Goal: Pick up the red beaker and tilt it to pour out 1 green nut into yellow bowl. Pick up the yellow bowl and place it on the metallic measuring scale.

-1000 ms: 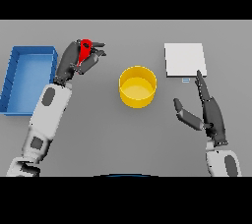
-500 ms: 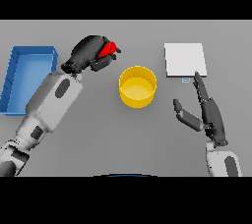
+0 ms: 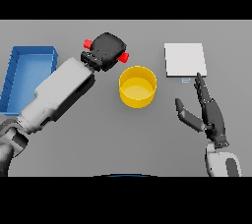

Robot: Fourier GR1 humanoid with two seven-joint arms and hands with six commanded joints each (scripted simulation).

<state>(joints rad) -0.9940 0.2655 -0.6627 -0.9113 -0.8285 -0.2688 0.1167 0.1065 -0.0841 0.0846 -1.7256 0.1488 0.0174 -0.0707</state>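
My left hand point(image 3: 109, 47) is shut on the red beaker point(image 3: 122, 58), which lies tilted on its side; only its two red ends show, one at the hand's upper left and one at its lower right. The lower end hangs just above and left of the yellow bowl point(image 3: 138, 87), which stands on the table in the middle. I see no green nut in the bowl or elsewhere. The metallic measuring scale point(image 3: 184, 59) is a flat pale square to the bowl's upper right. My right hand point(image 3: 209, 112) rests open at the right, below the scale.
A blue tray point(image 3: 19, 73) lies at the left edge, partly behind my left forearm. Grey table surface stretches in front of the bowl.
My left arm has swung right from beside the blue tray toward the bowl, carrying the beaker and tipping it over. The right hand has stayed put.
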